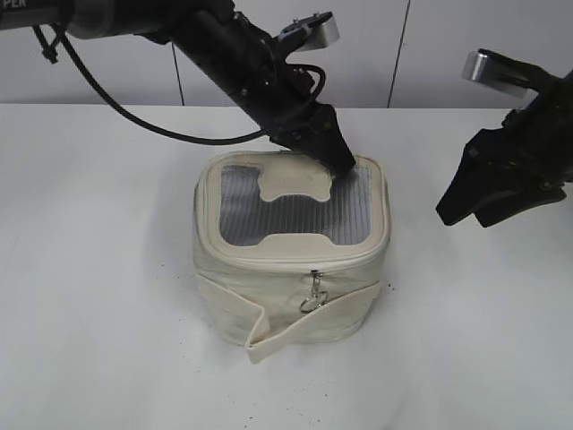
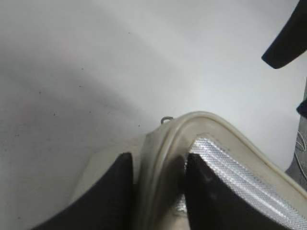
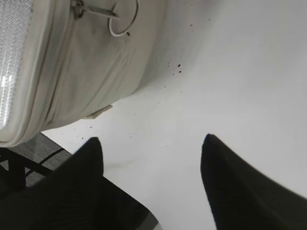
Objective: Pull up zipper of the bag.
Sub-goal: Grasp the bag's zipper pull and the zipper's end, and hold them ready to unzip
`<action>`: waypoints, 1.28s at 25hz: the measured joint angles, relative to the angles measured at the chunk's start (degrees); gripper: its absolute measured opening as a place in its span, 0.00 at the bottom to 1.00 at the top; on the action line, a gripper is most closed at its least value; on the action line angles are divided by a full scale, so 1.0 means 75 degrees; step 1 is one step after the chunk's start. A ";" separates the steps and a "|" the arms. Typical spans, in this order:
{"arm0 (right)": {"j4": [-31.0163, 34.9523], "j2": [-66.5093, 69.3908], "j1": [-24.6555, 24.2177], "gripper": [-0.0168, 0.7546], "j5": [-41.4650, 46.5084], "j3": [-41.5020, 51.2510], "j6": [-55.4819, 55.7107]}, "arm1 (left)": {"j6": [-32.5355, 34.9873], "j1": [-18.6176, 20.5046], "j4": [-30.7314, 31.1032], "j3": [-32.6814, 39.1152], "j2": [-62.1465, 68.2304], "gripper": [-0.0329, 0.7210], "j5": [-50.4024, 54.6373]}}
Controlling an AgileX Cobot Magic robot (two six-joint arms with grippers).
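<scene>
The cream bag (image 1: 269, 300) stands mid-table, with a grey mesh top (image 1: 295, 215) and a loose strap (image 1: 304, 330) across its front. The zipper (image 1: 269, 262) runs under the lid rim, and a silver ring pull (image 1: 313, 294) hangs at the front. My left gripper (image 1: 345, 164) reaches across to the bag's back right corner. In the left wrist view its fingers (image 2: 156, 163) straddle the lid rim (image 2: 163, 158), with a second small ring pull (image 2: 166, 120) just beyond. My right gripper (image 1: 474, 210) hovers open and empty to the right of the bag; its wrist view (image 3: 152, 140) shows the bag (image 3: 86, 72) and back pull (image 3: 123, 19).
The white table (image 1: 107, 269) surrounds the bag, with small dark specks (image 3: 177, 69) near its base. A white wall (image 1: 430, 54) stands behind. A black cable (image 1: 134, 116) trails from the left arm above the table.
</scene>
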 joint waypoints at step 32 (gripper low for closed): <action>0.4398 0.1473 0.0000 0.67 -0.1857 0.1096 -0.6974 | 0.0009 -0.0002 -0.0049 -0.0089 0.0046 0.10 0.0488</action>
